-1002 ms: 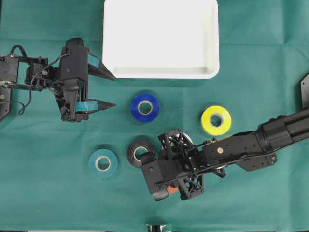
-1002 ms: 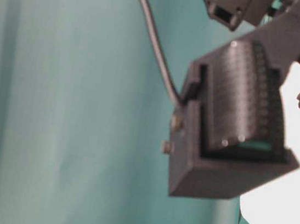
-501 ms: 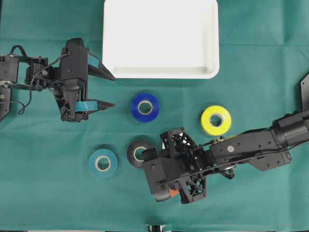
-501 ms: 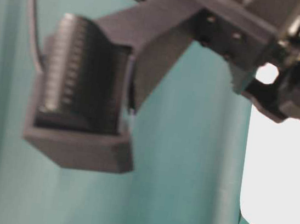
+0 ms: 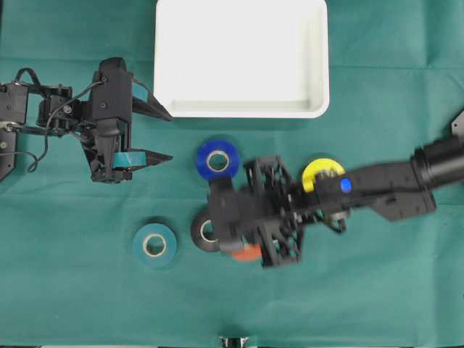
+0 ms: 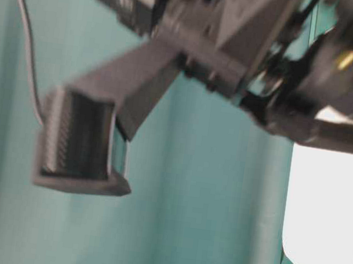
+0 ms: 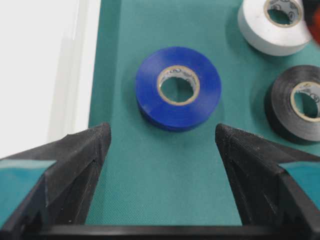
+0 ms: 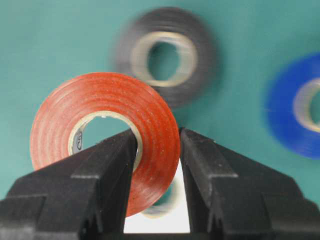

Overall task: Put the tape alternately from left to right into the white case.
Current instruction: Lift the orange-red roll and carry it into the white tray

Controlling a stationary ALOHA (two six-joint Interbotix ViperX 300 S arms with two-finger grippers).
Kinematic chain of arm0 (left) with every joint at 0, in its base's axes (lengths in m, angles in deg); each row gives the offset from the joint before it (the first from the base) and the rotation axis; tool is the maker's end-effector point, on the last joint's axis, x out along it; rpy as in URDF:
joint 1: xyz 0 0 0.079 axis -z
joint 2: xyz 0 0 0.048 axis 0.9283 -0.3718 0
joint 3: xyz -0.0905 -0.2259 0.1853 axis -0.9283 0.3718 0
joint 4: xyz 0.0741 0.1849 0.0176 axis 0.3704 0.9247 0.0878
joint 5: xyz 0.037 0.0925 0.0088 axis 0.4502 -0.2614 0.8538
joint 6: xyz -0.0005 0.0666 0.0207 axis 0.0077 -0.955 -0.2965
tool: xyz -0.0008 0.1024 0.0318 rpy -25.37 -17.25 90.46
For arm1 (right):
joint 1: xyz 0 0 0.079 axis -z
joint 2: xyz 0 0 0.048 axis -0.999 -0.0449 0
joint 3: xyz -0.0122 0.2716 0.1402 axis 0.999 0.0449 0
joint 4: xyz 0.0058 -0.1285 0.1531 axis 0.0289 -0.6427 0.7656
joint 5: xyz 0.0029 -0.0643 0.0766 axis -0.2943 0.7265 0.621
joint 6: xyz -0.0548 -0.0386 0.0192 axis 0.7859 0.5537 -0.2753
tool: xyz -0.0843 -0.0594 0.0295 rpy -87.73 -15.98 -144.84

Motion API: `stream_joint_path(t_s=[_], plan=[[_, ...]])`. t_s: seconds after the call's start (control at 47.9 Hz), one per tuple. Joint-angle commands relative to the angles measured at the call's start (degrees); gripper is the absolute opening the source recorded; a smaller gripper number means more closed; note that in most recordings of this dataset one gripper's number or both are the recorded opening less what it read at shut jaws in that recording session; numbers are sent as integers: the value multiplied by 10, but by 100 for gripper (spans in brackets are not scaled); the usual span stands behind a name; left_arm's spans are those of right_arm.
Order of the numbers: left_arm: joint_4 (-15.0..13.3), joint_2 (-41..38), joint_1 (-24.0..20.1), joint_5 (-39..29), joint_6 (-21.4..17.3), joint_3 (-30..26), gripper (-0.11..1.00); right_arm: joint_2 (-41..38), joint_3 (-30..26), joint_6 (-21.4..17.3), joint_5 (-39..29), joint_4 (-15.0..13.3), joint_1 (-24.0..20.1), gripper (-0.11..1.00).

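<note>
Green cloth (image 5: 377, 290) w/ white case (image 5: 323, 58) at far edge.

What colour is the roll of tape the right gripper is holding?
Orange-red. The right gripper pinches the tape roll through its wall, clearest in the right wrist view.

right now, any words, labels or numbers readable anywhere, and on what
None can be read.
blue roll: dark print around the inside of its cardboard core, too small to read.
orange-red roll, pinched through its wall by the right gripper: a dark mark inside its core, too blurred to read.
black roll, white roll: no legible print.
</note>
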Motion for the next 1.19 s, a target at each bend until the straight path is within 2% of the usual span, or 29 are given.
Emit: stream_joint_path(t_s=[0.0, 0.23, 0.605, 0.731, 0.939, 1.169], plan=[[0, 5, 2, 3, 0, -8, 89, 27, -6, -3, -5, -16, 22, 1], [0, 5, 2, 3, 0, -8, 89, 30, -6, -2, -17, -62, 85, 1], [-1, 4, 3, 3, 1, -8, 89, 30, -5, -2, -14, -102, 162, 1], [0, 4, 3, 3, 1, -7, 89, 30, -5, -3, 0, -107, 183, 1], [-1, 4, 3, 2, 1, -9, 89, 20, -8, -2, 62, -107, 210, 1], [0, 4, 4, 2, 1, -10, 89, 1, -18, -2, 83, -108, 238, 1]])
